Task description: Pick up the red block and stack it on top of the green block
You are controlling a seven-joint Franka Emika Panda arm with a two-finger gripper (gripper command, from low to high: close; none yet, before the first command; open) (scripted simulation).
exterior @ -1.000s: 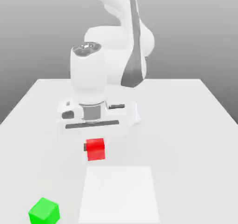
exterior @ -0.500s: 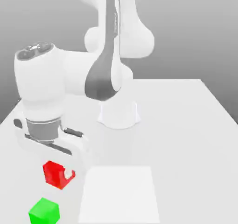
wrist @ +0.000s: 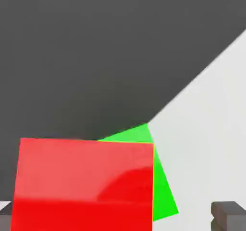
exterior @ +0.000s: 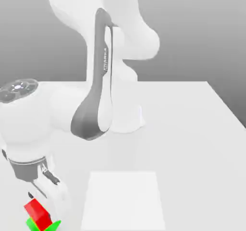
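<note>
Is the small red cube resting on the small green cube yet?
Cannot tell. In the exterior view the small red cube overlaps the small green cube with no visible gap, but that overlap doesn't prove contact.

A plain white table [exterior: 192, 129] with a paler square patch [exterior: 124, 199] stands before a grey gradient backdrop.

The red block [wrist: 81, 184] has plain, smooth faces with a soft sheen on one side, and the green block [wrist: 161, 187] looks flat and matt. The arm's [exterior: 29, 124] shell is smooth, glossy white like moulded plastic. The tabletop [exterior: 192, 143] is smooth, matt white.
</note>
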